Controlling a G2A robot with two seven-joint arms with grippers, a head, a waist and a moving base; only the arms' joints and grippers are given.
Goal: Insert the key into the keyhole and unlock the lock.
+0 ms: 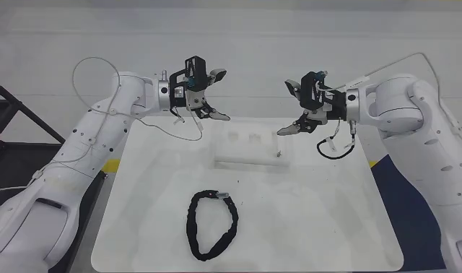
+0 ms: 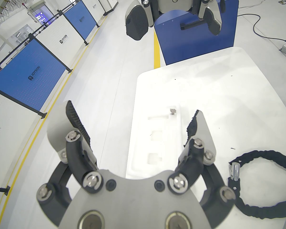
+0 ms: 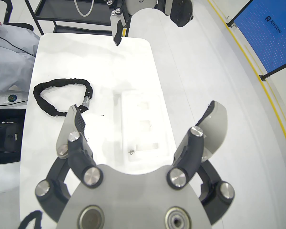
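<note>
key too small to make out — chain lock cut off.

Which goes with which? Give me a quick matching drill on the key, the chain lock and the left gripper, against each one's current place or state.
Things:
1. key
2. chain lock
3. left gripper

Places or states:
A. open, holding nothing
B. lying in a loop on the table
C. on the white block, at the end nearest the right gripper

Pairs: 1-C, 2-B, 3-A.
</note>
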